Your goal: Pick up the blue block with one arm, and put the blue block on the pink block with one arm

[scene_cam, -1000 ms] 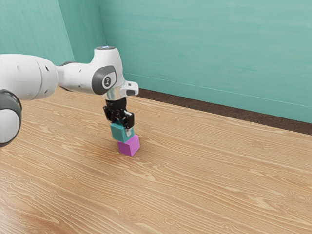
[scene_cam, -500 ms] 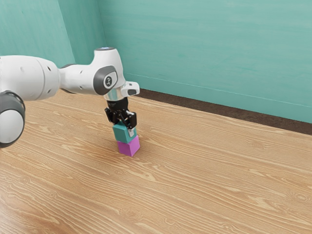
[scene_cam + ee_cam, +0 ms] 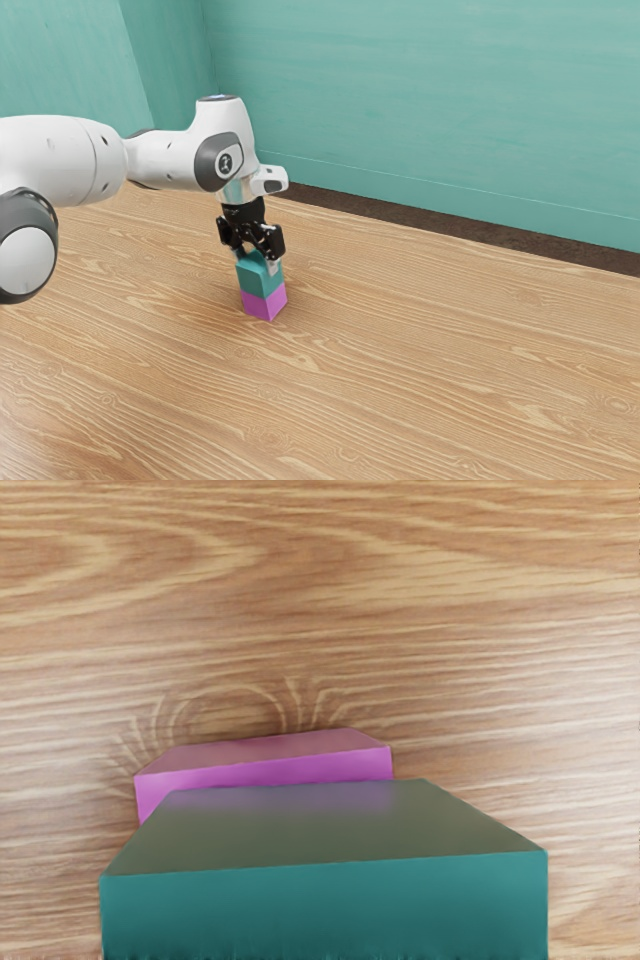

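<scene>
The blue block (image 3: 257,274), a matte teal cube with crisp edges, is held on or just over the pink block (image 3: 266,302), a little off square, the two looking like a short two-tier stack. The black gripper (image 3: 256,258) stands directly above the pink block, pointing straight down, its two fingers clamped on the blue block's upper part from opposite sides.

In the wrist view the blue block (image 3: 325,880) shows as a broad flat-topped slab with a brighter teal top face and a darker side. A strip of the pink block (image 3: 262,768) shows just past its far edge, smooth and magenta, slightly skewed to the cube above it.

The pink block sits on a table (image 3: 420,340) of pale wood with long wavy grain, and a knot-like swirl in the grain lies just beyond it. The arm (image 3: 150,160), glossy white with rounded shells and dark grey joint caps, reaches in from the exterior view's left and bends down over the pink block. Well behind the pink block rise teal walls (image 3: 430,90) with faint horizontal streaks, edged at the foot by a dark brown baseboard (image 3: 450,225).
</scene>
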Tool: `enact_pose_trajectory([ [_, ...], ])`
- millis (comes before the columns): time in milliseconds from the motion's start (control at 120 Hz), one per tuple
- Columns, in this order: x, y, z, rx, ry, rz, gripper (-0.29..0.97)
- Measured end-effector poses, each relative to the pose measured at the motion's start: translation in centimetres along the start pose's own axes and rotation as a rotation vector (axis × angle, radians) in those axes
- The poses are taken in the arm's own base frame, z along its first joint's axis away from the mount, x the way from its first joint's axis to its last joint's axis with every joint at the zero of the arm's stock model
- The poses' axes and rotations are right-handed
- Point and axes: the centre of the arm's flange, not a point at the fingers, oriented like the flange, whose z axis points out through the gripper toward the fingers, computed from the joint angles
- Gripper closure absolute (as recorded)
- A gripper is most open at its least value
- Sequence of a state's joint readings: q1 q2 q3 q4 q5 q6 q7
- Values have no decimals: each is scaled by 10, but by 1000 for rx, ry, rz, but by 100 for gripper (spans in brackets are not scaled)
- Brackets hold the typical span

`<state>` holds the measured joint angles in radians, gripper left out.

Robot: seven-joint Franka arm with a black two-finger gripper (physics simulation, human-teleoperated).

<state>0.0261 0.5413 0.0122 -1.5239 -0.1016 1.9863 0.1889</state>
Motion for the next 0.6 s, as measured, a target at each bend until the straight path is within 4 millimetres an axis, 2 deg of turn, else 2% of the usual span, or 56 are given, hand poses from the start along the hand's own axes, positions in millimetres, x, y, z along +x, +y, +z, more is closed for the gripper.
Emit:
enact_pose_trajectory([
  [133,1,0,-6,0,3,3,4],
  [400,-5,-1,-48,8,36,4,1],
  [500,-9,4,-71,9,57,10,1],
  [600,-11,6,-76,8,54,9,0],
])
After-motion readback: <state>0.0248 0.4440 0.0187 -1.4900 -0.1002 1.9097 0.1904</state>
